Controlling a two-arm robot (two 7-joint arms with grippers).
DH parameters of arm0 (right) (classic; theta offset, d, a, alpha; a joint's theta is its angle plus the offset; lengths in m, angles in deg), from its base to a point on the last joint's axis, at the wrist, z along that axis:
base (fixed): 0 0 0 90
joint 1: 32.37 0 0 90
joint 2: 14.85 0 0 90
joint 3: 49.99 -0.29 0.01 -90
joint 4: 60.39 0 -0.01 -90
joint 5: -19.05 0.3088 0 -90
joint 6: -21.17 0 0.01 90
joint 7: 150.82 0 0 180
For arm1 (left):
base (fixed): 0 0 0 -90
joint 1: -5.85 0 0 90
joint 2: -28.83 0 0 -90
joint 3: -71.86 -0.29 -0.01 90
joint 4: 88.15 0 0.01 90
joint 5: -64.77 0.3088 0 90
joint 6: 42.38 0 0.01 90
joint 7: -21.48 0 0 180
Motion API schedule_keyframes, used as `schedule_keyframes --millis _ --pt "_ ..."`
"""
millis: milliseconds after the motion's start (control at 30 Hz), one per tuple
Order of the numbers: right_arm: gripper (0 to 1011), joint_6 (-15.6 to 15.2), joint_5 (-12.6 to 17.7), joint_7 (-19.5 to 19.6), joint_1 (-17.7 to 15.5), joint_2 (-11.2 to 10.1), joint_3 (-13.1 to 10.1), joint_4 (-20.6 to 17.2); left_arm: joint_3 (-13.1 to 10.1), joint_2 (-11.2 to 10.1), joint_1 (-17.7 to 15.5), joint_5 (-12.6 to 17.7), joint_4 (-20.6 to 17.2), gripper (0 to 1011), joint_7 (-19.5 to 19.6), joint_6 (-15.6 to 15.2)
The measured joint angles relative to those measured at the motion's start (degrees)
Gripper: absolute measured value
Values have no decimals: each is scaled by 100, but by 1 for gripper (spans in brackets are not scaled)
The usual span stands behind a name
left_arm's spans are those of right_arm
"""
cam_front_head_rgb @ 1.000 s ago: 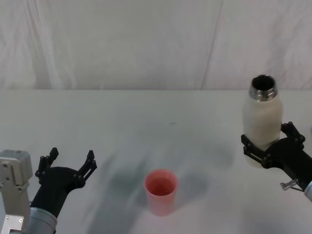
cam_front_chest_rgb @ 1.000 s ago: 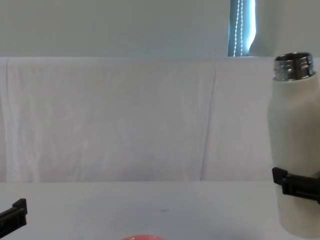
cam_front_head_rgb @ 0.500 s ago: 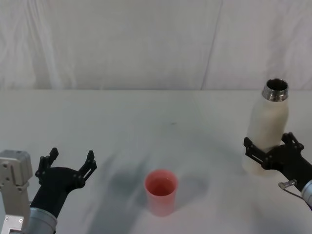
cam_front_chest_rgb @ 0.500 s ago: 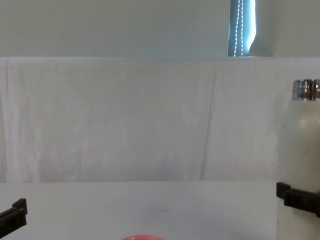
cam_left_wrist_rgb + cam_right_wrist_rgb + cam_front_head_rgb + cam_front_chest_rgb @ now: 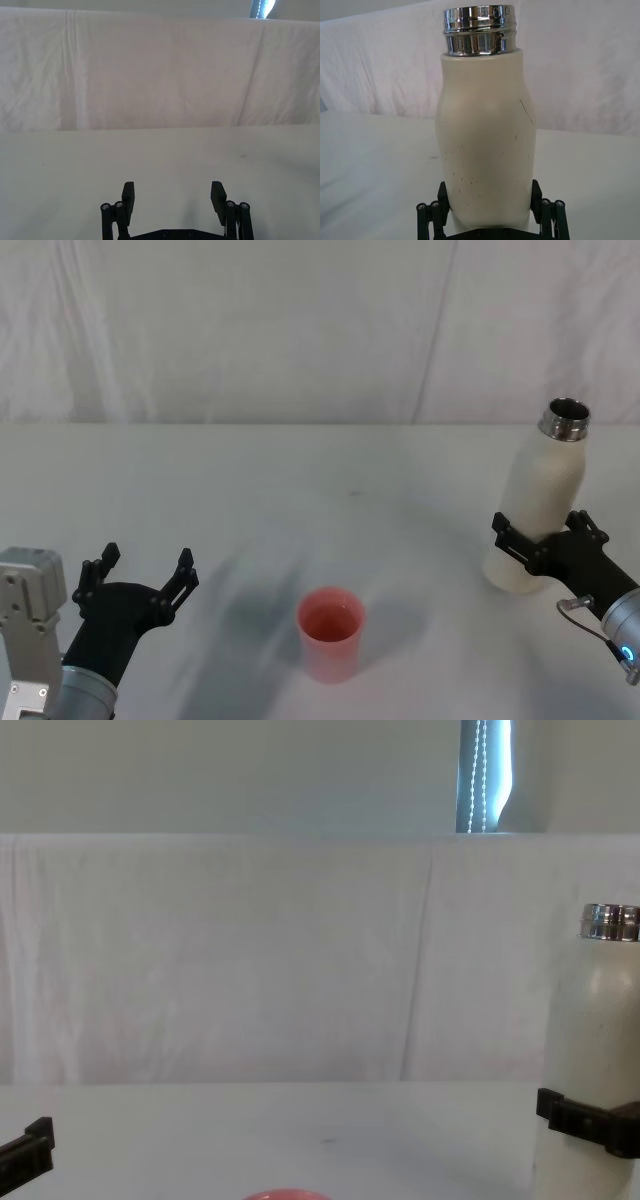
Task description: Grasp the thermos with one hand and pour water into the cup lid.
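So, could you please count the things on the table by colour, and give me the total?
Cream-white: 1, the thermos, held at the right with the right gripper around its lower body.
Pink-red: 1, the cup lid, standing near the middle front of the table.
Total: 2.

The right gripper (image 5: pixel 590 1125) clasps the thermos (image 5: pixel 592 1050) low on its upright body, steel neck above. Well left of it, the cup lid (image 5: pixel 283 1195) shows its rim; farther left sits a tip of the left gripper (image 5: pixel 28 1143).
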Motion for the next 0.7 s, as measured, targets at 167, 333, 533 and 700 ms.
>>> schedule_keyframes --millis 167,333,533,700 --pt "962 33 76 38 71 -18 75 120 0 0 0 0 0 1001 0 0" --pt "962 43 104 74 108 -65 147 192 0 0 0 0 0 1001 0 0" --pt "962 54 113 106 130 -109 210 238 0 0 0 0 0 1001 0 0" --pt "962 58 118 126 154 -126 251 273 0 0 0 0 0 1001 0 0"
